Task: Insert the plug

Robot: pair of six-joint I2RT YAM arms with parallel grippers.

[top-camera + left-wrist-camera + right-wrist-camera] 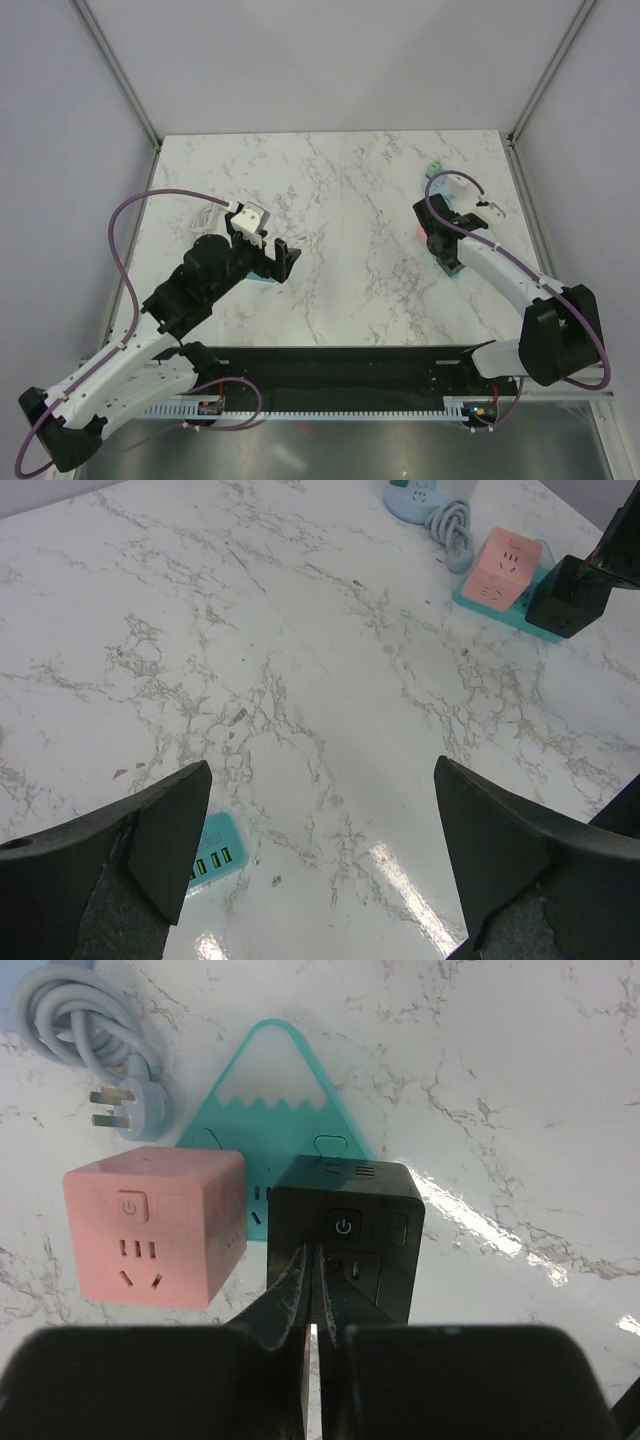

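Power symbols: pink cube (155, 1230), black cube (372, 1198)

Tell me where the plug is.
Right wrist view, upper left: the plug lies on the table just above the pink cube, left of the teal mat.

black cube (345, 1210): lower face hidden by right tool (313, 1260) | cable (40, 1005): cut off

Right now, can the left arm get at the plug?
Doubtful. The plug lies far right beside the pink cube, where the right tool sits shut; the open left tool is across the table.
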